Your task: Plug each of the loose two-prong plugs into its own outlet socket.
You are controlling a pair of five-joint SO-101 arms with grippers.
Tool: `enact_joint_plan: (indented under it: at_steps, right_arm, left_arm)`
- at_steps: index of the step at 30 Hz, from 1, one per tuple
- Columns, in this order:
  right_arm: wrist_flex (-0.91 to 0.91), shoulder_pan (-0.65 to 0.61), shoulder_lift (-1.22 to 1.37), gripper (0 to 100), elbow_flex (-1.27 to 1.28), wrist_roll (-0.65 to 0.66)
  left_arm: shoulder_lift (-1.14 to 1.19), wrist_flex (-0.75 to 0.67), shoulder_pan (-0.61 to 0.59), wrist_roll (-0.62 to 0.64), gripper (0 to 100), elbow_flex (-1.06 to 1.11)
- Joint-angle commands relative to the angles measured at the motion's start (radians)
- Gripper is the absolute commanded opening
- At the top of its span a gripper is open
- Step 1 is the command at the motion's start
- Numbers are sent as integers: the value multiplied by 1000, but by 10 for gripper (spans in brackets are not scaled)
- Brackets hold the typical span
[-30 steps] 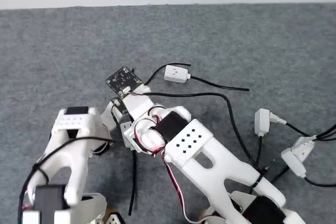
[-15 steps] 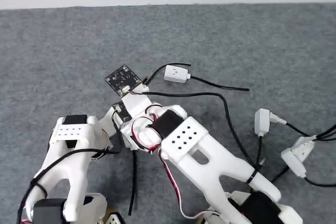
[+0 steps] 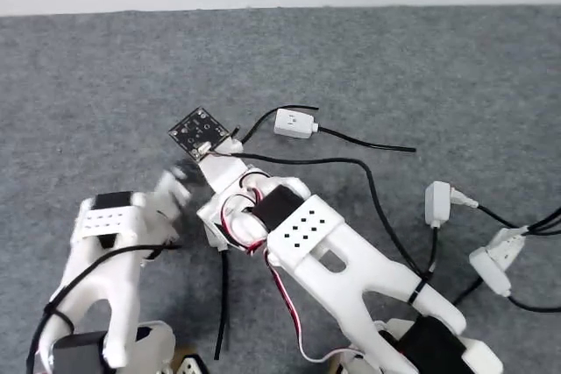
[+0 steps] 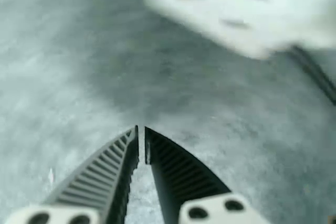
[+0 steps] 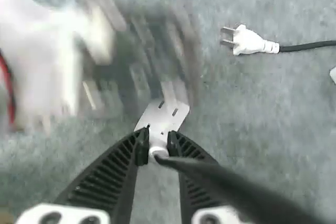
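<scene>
Seeing a white two-prong plug lying flat at upper right, prongs pointing left; white slotted socket sitting centre-frame, black cord trailing.

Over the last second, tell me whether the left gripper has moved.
Yes. In the high view the left gripper has pulled back toward the picture's left, away from the white plug, which lies unmoved.

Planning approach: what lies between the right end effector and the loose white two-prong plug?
Right wrist view: bare grey carpet, beyond the white outlet socket the end effector holds.
</scene>
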Motion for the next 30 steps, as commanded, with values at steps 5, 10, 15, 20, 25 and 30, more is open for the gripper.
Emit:
enact_joint_plan:
  at_steps: [5,10,15,20,25,30]
  right_arm:
    - [-191,18,-5,8,54,55]
    - [-226,28,4,7,72,55]
    - [-289,36,101,7,71,54]
    - [-297,38,133,7,60,52]
    - [-297,38,137,7,63,46]
    - [-298,36,139,7,64,46]
  left_arm:
    - [-20,-68,-92,203,11,-85]
    - [-20,-92,-120,256,11,-90]
    - [-20,-94,-120,256,11,-90]
    - [-20,-94,-120,256,11,-90]
    - [-20,-94,-120,256,11,-90]
    - [-20,-94,-118,255,11,-88]
